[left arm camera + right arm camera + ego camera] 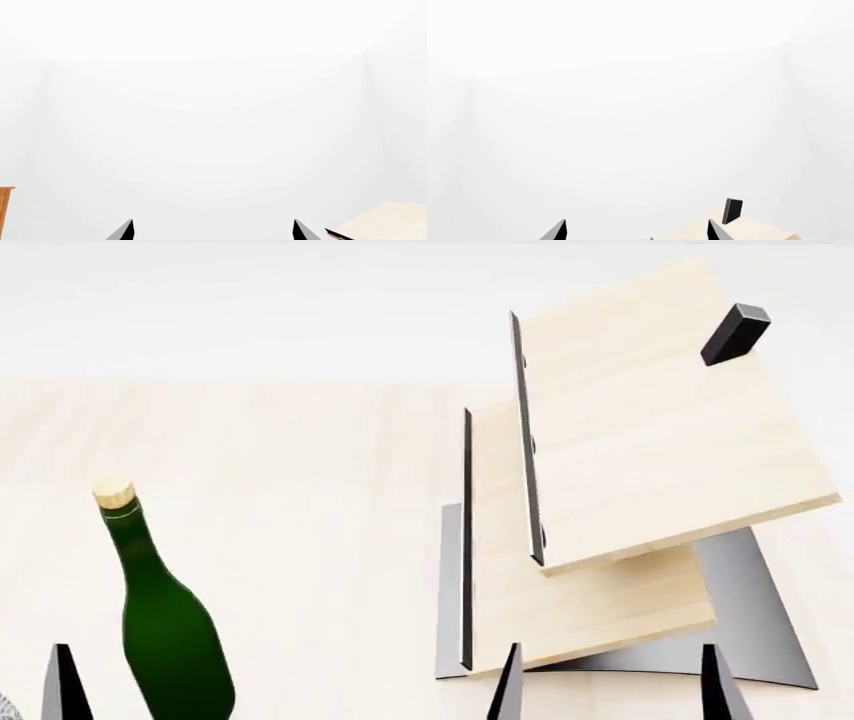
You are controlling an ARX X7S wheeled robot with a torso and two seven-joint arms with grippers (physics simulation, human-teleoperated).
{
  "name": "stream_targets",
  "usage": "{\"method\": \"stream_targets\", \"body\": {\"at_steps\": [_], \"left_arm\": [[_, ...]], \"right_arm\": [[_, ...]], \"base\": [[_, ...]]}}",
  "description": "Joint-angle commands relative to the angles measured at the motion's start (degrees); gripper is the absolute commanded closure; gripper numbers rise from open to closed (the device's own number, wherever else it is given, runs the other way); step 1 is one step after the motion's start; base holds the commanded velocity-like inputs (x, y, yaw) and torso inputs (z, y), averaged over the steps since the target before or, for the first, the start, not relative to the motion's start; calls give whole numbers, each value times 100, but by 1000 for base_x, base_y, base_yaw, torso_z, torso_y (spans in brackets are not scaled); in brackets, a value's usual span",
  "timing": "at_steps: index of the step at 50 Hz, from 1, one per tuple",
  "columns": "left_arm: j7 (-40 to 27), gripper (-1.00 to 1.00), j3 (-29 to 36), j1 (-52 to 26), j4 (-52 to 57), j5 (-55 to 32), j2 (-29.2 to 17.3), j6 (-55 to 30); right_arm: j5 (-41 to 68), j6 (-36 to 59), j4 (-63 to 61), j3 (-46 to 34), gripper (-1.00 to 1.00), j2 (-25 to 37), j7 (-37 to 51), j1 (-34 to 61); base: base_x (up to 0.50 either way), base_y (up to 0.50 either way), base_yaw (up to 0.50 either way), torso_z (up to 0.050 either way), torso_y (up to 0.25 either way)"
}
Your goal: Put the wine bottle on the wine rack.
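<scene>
We see one wine bottle standing upright on the pale wooden table, its tan cork top uppermost and its lower body cut off by the bottom edge of the head view. It stands just to the right of the one dark fingertip of our left gripper that shows at the lower left of that view, close beside it but apparently not touching. In the left wrist view we count two black fingertips set wide apart with nothing between them, so that claw is spread and empty. Our right gripper shows two dark fingertips in the head view, well apart from the bottle and in front of the wine rack; the right wrist view also shows two tips held wide with only white background between. There is one rack, to the right of the bottle, with two slanted light wood panels, one small black peg on the upper panel, and a curved grey base. A sliver of something grey at the lower left corner is too small for us to name.
</scene>
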Motion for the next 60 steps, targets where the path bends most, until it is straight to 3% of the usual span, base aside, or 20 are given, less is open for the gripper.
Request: {"method": "stream_targets", "body": {"at_steps": [1,23,39,40,41,44,47,55,60], "left_arm": [[-19,-100,18,-9,-7,-2,-16,-3],[-63,-100,27,-19,0,-38,-61,1],[-115,-100,-13,-36,8,-74,-99,1],[-118,-100,-17,-37,6,-77,-102,0],[-122,-100,-24,-37,1,-87,-106,-1],[-133,-100,-29,-33,24,-81,-113,-15],[-146,-100,-41,-29,44,-82,-123,-27],[-191,-100,-89,-12,97,-91,-146,-50],[-201,-100,-89,-6,138,-97,-158,-64]], "right_arm": [[-155,90,41,-134,-100,10,-28,38],[-239,1533,-455,-627,-100,-233,-224,1086],[46,3572,-238,-739,-100,-343,-831,3220],[537,3790,-254,-543,-100,-468,-899,3255],[257,3050,5,-643,-100,-406,-1056,3365],[1038,4497,36,-405,-100,-433,-1236,3854],[1230,4777,180,-345,-100,-390,-1380,4159],[2961,6215,1103,532,-100,-483,-1985,5373],[3288,6583,1534,559,-100,-385,-2288,5838]], "base": [[0,0,0,0,0],[0,0,0,0,0],[0,0,0,0,0],[0,0,0,0,0],[0,0,0,0,0],[0,0,0,0,0],[0,0,0,0,0],[0,0,0,0,0],[0,0,0,0,0]]}}
